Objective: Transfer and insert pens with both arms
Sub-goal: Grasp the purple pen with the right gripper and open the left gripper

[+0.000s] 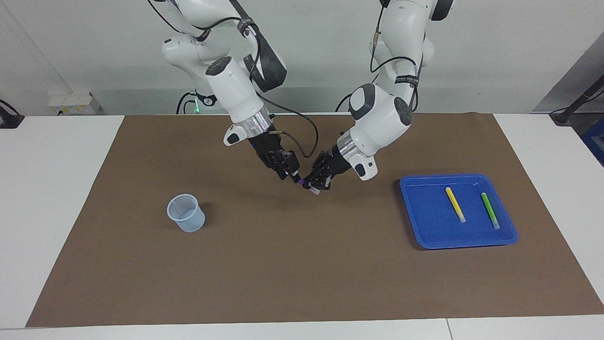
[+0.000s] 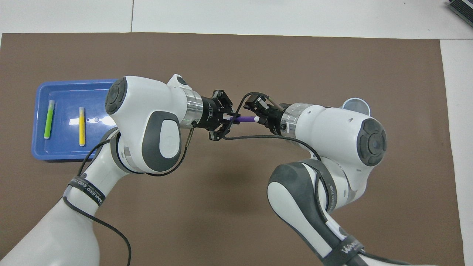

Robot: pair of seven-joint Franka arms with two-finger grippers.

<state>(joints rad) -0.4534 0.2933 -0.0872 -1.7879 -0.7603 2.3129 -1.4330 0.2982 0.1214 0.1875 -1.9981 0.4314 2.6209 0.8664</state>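
The left gripper [image 1: 315,181] is clamped on the purple pen [image 2: 242,119], up over the brown mat's [image 1: 302,264] middle. The right gripper [image 1: 289,171] meets the pen's other end; its fingers are still open, closing. The pen is mostly hidden in the facing view. The yellow pen [image 1: 455,204] and green pen [image 1: 490,210] lie in the blue tray [image 1: 424,226].

A purple pen [image 2: 242,119] with a white tip spans two black grippers, left [image 2: 226,120] and right [image 2: 258,117], on white arms (grey joint caps). Below lies a brown mat [image 1: 302,264]; a blue tray [image 1: 415,208] holds yellow [image 1: 455,204] and green [image 1: 490,210] pens; the cup [image 1: 186,213] is pale blue.
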